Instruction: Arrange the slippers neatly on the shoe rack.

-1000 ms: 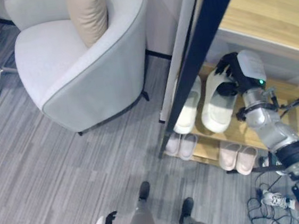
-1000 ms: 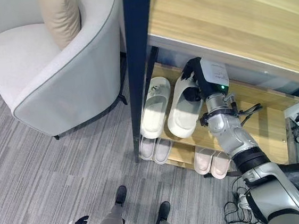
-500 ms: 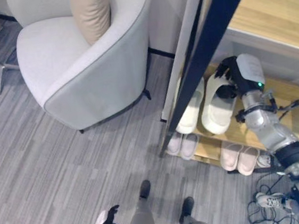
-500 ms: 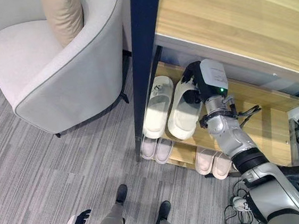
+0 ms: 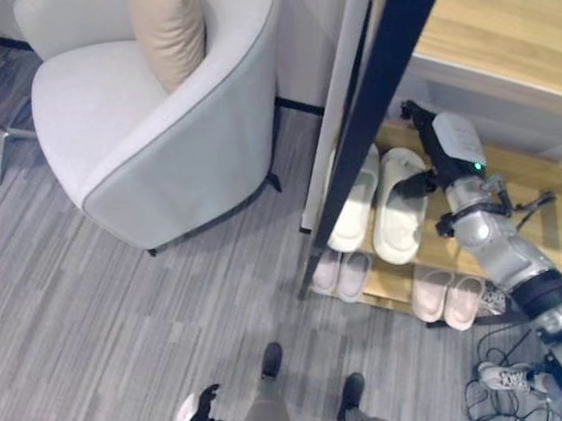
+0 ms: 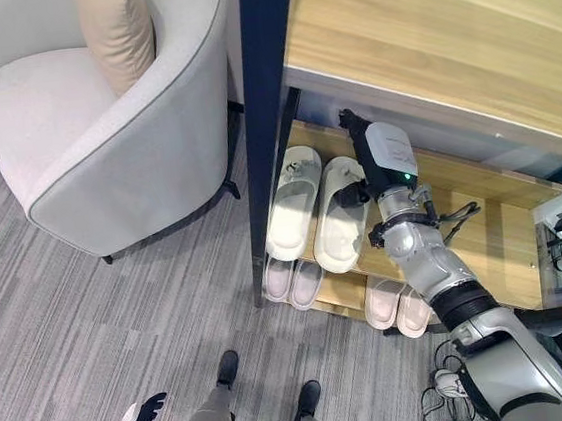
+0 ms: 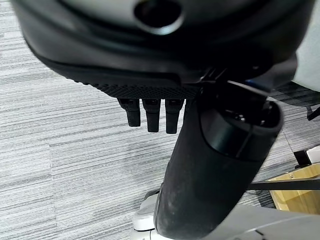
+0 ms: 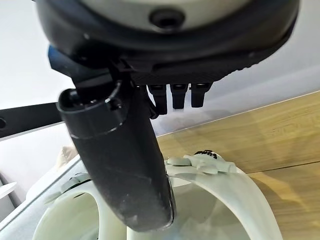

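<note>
The low wooden shoe rack [image 6: 487, 259] under the light wood worktop [image 6: 464, 40] is the landmark here. On its upper shelf lie two large cream-white foam slippers, side by side, toes pointing in toward the wall. The one nearer the dark upright post [image 6: 267, 91], the left cream slipper [image 6: 293, 201], sits parallel to the right cream slipper [image 6: 341, 214], with only a thin gap between them; their heel ends line up roughly, the right one reaching a touch further out. On the rack's lower shelf two pairs of small pale pink slippers [image 6: 291, 282] and [image 6: 397, 309] lie tidily.

The right hand [image 6: 368, 153] is just beside the right cream slipper, at its strap and toe end. In the right wrist view its fingers [image 8: 174, 95] are straight and relaxed, holding nothing, while the thumb [image 8: 125, 170] lies across the slipper's strap. The left hand [image 5: 194, 418] hangs low above the grey striped carpet [image 5: 92, 321], well apart from the rack, fingers [image 7: 151, 115] loose and empty.

Judging from this, the arranging looks nearly finished: both slippers are shelved and paired. What seems left is perhaps a small nudge to even the toes, then drawing the hand clear.
</note>
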Controlling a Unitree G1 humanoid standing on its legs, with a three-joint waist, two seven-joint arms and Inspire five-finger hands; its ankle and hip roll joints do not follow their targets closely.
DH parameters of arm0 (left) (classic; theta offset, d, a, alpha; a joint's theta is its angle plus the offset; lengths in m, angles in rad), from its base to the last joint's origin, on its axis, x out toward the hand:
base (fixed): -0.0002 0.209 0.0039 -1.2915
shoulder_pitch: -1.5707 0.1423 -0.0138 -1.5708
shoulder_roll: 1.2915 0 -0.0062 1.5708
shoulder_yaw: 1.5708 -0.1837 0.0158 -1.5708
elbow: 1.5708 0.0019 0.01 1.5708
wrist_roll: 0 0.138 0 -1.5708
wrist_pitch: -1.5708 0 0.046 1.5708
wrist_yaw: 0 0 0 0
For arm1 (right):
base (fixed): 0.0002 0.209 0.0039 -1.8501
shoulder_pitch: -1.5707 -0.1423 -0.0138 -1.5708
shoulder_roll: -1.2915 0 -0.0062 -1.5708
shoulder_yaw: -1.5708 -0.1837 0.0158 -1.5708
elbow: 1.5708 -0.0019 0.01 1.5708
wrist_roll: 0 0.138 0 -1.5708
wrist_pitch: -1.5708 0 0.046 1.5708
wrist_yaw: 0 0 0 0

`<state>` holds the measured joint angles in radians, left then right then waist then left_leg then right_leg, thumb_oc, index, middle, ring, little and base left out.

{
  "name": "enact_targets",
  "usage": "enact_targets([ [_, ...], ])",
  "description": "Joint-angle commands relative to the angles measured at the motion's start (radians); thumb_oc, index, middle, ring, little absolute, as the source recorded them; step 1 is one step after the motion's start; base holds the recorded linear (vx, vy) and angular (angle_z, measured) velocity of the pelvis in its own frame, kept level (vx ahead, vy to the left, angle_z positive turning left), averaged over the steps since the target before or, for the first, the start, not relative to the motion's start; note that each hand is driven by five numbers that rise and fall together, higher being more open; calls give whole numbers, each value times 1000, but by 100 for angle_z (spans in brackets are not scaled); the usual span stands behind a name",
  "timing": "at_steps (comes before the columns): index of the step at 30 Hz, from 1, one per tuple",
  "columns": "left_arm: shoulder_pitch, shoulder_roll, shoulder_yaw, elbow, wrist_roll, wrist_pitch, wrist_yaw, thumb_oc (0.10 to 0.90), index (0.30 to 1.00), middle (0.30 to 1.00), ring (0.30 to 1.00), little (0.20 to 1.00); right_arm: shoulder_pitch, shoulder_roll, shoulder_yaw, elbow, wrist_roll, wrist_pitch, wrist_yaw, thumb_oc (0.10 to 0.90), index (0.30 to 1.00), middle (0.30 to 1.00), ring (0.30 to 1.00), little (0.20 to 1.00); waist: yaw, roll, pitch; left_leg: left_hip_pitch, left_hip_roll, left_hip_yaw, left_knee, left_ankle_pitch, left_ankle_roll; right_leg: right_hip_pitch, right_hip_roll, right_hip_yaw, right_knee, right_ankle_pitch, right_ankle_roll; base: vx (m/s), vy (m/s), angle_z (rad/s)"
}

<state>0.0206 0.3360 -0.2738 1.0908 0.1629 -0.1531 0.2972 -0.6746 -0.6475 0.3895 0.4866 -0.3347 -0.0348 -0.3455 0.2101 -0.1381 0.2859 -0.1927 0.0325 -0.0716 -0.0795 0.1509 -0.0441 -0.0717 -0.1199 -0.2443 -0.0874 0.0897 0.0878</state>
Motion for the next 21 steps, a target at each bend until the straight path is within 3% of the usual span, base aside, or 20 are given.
enact_targets([
  [1, 20, -7, -18, 44, -8, -12, 12, 800, 900, 900, 900, 900, -60, -60, -49, -42, 87, -67, -23, 800, 900, 900, 900, 900, -11, 14, -64, 67, 2, -51, 10, -155, 27, 23, -34, 17, 38, -91, 61, 0, 0, 0],
  [11, 35, -2, 0, 31, -2, -16, 10, 800, 900, 900, 900, 900, 18, -85, -35, -106, 47, -84, 23, 800, 900, 900, 900, 900, -16, 6, -68, 78, 3, -48, 7, -156, 26, 28, -31, 20, 36, -89, 61, 0, -1, -2],
  [21, 33, 0, 51, 51, -1, -10, 19, 800, 900, 900, 900, 900, 148, -81, -146, -261, 36, -124, -23, 800, 900, 900, 900, 900, -20, -1, -78, 85, 6, -43, 4, -160, 28, 34, -29, 18, 30, -85, 65, -3, 1, -1],
])
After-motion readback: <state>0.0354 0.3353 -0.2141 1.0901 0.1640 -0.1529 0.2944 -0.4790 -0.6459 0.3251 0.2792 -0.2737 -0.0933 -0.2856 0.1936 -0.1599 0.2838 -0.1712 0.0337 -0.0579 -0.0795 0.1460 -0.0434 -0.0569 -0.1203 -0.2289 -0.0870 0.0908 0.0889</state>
